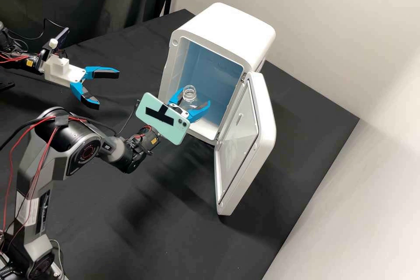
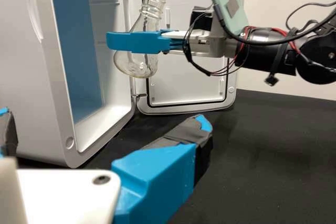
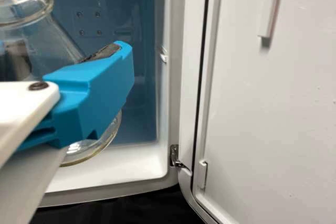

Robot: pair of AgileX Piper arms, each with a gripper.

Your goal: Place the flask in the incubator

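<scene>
The flask [image 1: 189, 95] is clear glass, conical with a rounded base, a short neck and a thick-rimmed mouth. It hangs slightly tilted at the open front of the incubator [image 1: 227, 30], near the centre of the high view, with its base clear of the white floor. The right gripper [image 1: 195, 97] is clamped on it, one blue finger on each side where the body narrows to the neck. That arm stretches nearly level from the lower left, with red wires along its dark grey joints. A mint-green phone [image 1: 162, 118] crossed with black tape is strapped to its wrist. The incubator is a glossy white box with rounded corners and a pale blue interior. Its door [image 1: 262, 127] hangs wide open toward the lower right. The left gripper [image 1: 107, 89] hovers at upper left over the matte black bench [image 1: 153, 218], its fingers spread wide.
</scene>
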